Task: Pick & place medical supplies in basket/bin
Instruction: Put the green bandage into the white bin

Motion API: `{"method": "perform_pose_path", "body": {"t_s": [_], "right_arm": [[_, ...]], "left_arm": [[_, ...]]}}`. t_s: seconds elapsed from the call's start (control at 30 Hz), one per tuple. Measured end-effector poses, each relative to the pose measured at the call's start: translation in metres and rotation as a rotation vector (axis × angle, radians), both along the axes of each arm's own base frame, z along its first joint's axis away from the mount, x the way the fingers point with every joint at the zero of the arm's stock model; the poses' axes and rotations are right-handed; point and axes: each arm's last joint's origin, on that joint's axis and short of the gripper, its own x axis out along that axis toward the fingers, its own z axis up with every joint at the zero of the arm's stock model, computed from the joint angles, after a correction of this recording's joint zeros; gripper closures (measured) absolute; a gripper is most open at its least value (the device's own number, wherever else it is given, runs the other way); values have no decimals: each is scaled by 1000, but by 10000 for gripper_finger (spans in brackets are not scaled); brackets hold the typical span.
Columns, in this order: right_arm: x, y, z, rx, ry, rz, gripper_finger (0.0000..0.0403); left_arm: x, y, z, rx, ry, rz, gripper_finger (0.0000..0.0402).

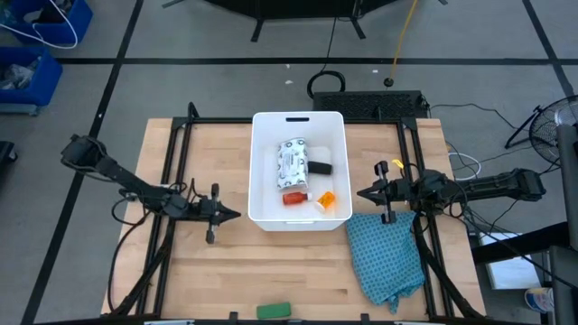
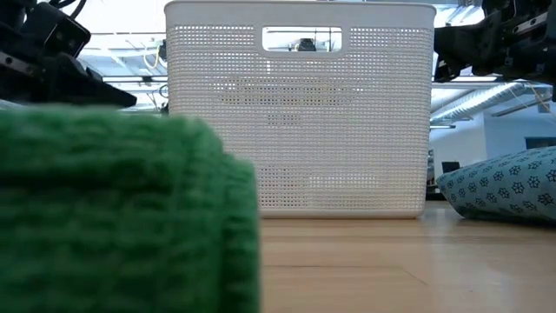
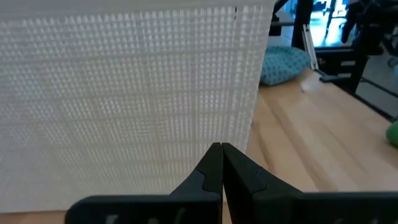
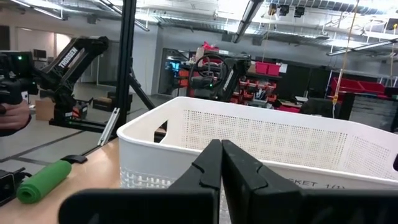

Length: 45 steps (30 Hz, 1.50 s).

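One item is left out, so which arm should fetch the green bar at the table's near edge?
Left, probably. The green bar lies slightly nearer the left claw, with bare wood between; the right claw has the cloth beside it.

- A light wooden slatted table [image 1: 208, 271] carries everything.
- A large white perforated plastic basket [image 1: 263, 181] stands on it, between the two closed pairs of jaws.
- A teal patterned waffle-weave cloth [image 1: 386, 257] lies crumpled just beside the right jaws.
- A green flat bar [image 1: 274, 310] lies at the table's near edge, well apart from both.
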Motion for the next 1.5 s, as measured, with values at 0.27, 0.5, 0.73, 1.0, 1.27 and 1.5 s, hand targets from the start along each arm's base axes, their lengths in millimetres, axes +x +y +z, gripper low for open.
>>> {"method": "perform_pose_path", "body": {"t_s": [0.27,0.5,0.73,1.0,1.27,1.5], "right_arm": [[5,8,25,-90,-32,44,403],[31,34,98,-160,81,111,403],[94,81,125,-210,355,132,403],[154,145,117,-316,504,253,403],[193,188,88,-326,587,301,403],[223,206,67,-293,614,300,403]], "left_arm": [[0,0,3,-13,-29,16,382],[1,0,4,-12,-40,25,396],[1,1,4,-21,-34,27,382],[0,1,1,-56,-8,34,367],[0,1,0,-56,0,35,366],[0,1,0,-82,2,39,366]]}}
